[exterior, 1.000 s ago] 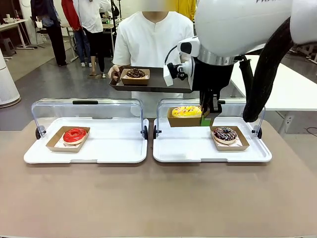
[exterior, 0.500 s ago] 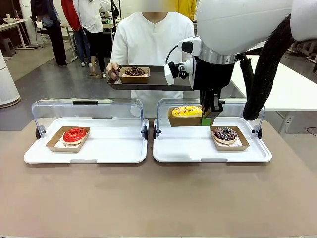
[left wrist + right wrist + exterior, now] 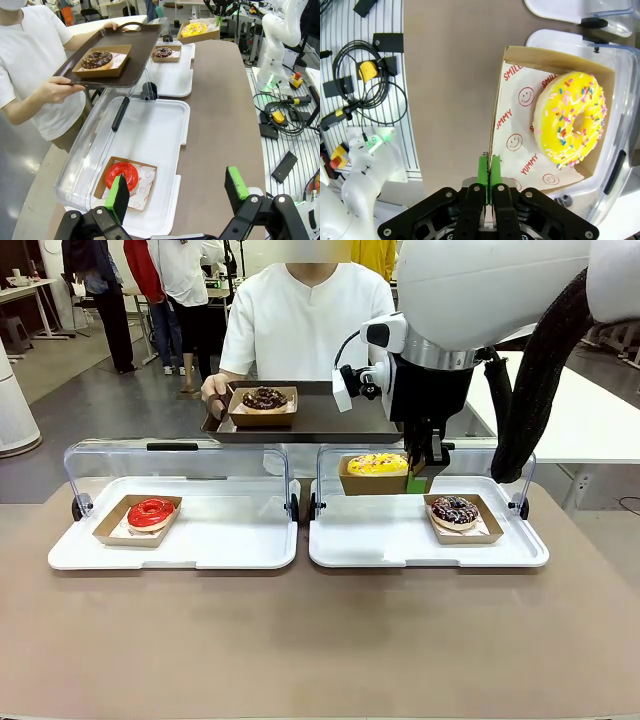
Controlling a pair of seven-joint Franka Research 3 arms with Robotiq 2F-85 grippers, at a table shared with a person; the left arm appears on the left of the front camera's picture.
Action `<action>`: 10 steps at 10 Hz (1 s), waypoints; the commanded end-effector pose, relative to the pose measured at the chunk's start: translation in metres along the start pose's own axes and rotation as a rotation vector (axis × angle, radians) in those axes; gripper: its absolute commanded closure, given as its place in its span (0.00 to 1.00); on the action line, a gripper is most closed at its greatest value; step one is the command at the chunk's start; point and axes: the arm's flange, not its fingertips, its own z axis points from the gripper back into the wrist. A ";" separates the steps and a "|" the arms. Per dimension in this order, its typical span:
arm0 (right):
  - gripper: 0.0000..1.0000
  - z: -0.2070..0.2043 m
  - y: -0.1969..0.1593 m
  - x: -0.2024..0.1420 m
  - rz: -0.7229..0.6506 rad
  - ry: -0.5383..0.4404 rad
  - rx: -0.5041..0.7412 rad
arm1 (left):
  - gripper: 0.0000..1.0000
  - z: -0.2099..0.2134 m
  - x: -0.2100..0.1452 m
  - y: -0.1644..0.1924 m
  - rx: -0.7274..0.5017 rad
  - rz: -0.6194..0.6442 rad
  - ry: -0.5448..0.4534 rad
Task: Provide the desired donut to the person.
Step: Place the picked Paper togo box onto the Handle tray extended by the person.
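Your right claw (image 3: 486, 159) is clamped fully shut on the thin side wall of the cardboard box (image 3: 365, 483) that carries the yellow donut (image 3: 377, 464). Pinching the wall rather than the pastry keeps the green pads off the icing, and the donut sits toward the side of the box away from the claw, so nothing is pressed against it.

The person (image 3: 300, 320) holds the serving tray (image 3: 330, 420) out toward the robot with a hand (image 3: 215, 390) on its left handle. A chocolate donut (image 3: 264, 398) in its own box is on the serving tray's left part, and the right part is bare, apparently kept free for this delivery. The yellow donut hangs in the air just short of the serving tray's near edge, lower than it and toward its right end. By my reading you need to lift and carry it forward before it can go down on that bare patch.

Your left claw (image 3: 177, 189) is spread wide and grips nothing. It waits well away from the serving tray, to its left and on the robot's side, off to the left of the red donut (image 3: 121, 176), out of the way of the handover.

The yellow donut is a full ring with bright yellow glaze and rainbow sprinkles scattered over the top. It rests on white paper printed with red smiley faces and the words SMILE and YUMMY, inside an open-topped brown box.
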 end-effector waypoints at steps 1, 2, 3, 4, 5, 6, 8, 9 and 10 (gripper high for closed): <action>1.00 0.001 0.003 0.002 -0.012 0.004 -0.006 | 0.00 0.002 0.000 -0.002 -0.003 -0.001 0.013; 1.00 0.001 0.003 0.002 -0.012 0.004 -0.006 | 0.00 0.002 0.000 -0.002 -0.003 -0.001 0.013; 1.00 0.001 0.003 0.002 -0.012 0.004 -0.006 | 0.00 0.002 0.000 -0.002 -0.003 -0.001 0.013; 1.00 0.001 0.003 0.002 -0.012 0.004 -0.006 | 0.00 0.002 0.000 -0.002 -0.003 -0.001 0.013; 1.00 0.001 0.003 0.002 -0.012 0.004 -0.006 | 0.00 0.002 0.000 -0.002 -0.003 -0.001 0.013; 1.00 0.001 0.003 0.002 -0.012 0.004 -0.006 | 0.00 0.002 0.000 -0.002 -0.003 -0.001 0.013; 1.00 0.001 0.003 0.002 -0.012 0.004 -0.006 | 0.00 0.002 0.000 -0.002 -0.003 -0.001 0.013; 1.00 0.001 0.003 0.002 -0.012 0.004 -0.006 | 0.00 0.002 0.000 -0.002 -0.003 -0.001 0.013; 1.00 0.001 0.003 0.002 -0.012 0.004 -0.006 | 0.00 0.002 0.000 -0.002 -0.003 -0.001 0.013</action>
